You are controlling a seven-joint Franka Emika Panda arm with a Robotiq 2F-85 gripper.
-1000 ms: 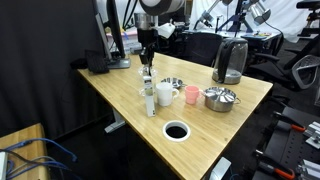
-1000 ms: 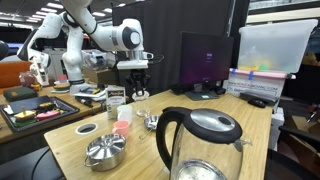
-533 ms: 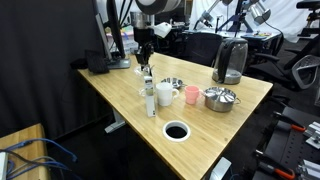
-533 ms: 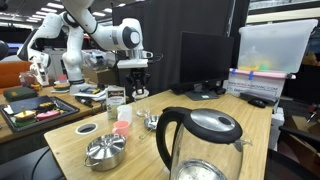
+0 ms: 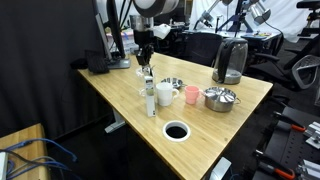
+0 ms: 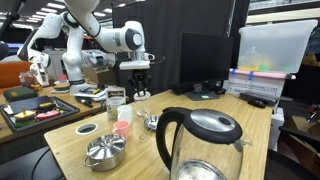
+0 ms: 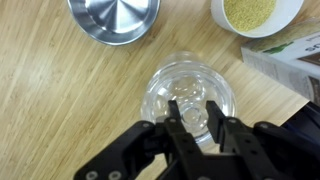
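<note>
A clear empty glass (image 7: 160, 88) stands on the wooden table (image 7: 60, 110), and my gripper (image 7: 192, 104) hangs straight above its mouth. The two black fingers (image 7: 174, 118) stand close together with a narrow gap; they hold the knob of the glass's clear lid. In both exterior views the gripper (image 5: 146, 62) (image 6: 140, 78) points straight down over the glass (image 5: 146, 86) (image 6: 140, 97) near the table's back edge. A steel bowl (image 7: 113, 18) and a white cup of yellowish grains (image 7: 255, 12) lie just beyond the glass.
Near the glass stand a white carton (image 5: 150, 100), the white cup (image 5: 164, 94), a pink cup (image 5: 190, 94), a lidded steel pot (image 5: 219, 97) and a kettle (image 5: 230, 60). A round cable hole (image 5: 176, 130) sits near the table's front. A monitor (image 6: 208, 60) stands behind.
</note>
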